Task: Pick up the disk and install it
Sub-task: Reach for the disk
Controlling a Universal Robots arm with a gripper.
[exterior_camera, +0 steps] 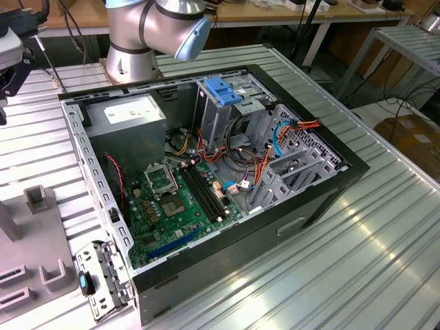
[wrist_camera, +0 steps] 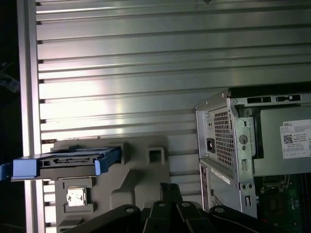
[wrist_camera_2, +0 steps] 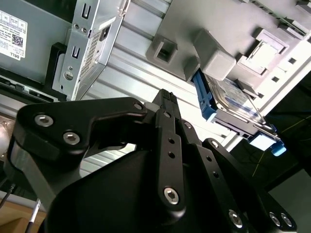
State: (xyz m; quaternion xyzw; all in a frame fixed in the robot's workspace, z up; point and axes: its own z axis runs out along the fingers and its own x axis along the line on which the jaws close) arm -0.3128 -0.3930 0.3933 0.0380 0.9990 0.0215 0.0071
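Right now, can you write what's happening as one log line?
disk: in grey holder, not picked up | pincer: apart from disk | computer case: open

Exterior view: bright, even overhead light. The worktop slats carry long white glare streaks toward the exterior view's right. The inside of the computer case runs darker, with soft shadows between the parts. Second wrist view: harsher contrast. The grey fixture clips to white in patches and the disk top face mirrors the light. The pincer is matte black with a faint sheen on its edges, and the corner past the worktop goes near black. First wrist view: one band of slats is blown out and the other rows are dimmer. The strip beyond the worktop's edge is black, the pincer is a silhouette, and the motherboard is murky.
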